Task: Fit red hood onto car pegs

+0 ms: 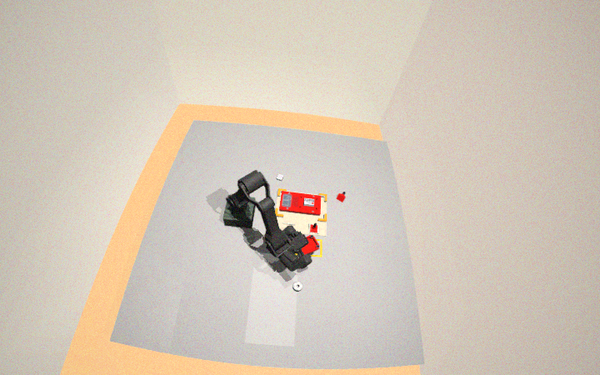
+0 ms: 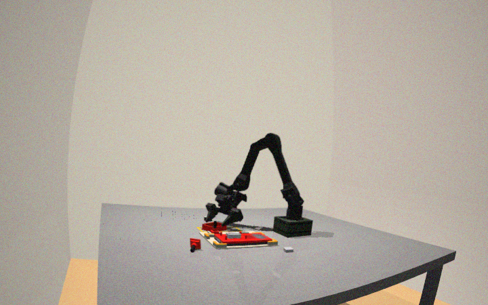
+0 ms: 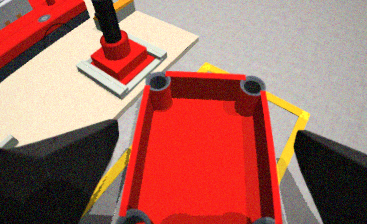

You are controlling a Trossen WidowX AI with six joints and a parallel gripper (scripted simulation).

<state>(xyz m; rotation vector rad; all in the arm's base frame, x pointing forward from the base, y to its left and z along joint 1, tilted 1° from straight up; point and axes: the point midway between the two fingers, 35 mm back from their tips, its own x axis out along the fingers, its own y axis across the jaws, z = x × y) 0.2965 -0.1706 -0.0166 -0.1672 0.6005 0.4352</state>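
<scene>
The red hood (image 1: pixel 311 244) (image 2: pixel 209 227) (image 3: pixel 199 165) lies upside down on the table, its hollow side and ringed corner holes facing up. It sits partly over a yellow outline. My gripper (image 2: pixel 215 221) (image 3: pixel 206 133) is open and empty. It is low over the hood, one finger off each long side in the wrist view, with gaps on both sides. The red chassis (image 1: pixel 298 210) (image 2: pixel 264 238) (image 3: pixel 14 45) sits in the jig with the grey engine block (image 1: pixel 309 202) (image 2: pixel 233 235) (image 3: pixel 6 22) on its deck. The pegs are too small or cut off to tell fully.
A red base with a black post (image 1: pixel 313 228) (image 3: pixel 126 60) stands on the cream board (image 1: pixel 293 225) (image 3: pixel 44 100) beside the hood. A light grey outline (image 1: pixel 322 248) (image 3: pixel 289 107) surrounds it. A second red-and-black part (image 1: pixel 341 196) (image 2: pixel 195 243), a white block (image 1: pixel 279 177) (image 2: pixel 288 249) and a white ring (image 1: pixel 294 287) lie apart.
</scene>
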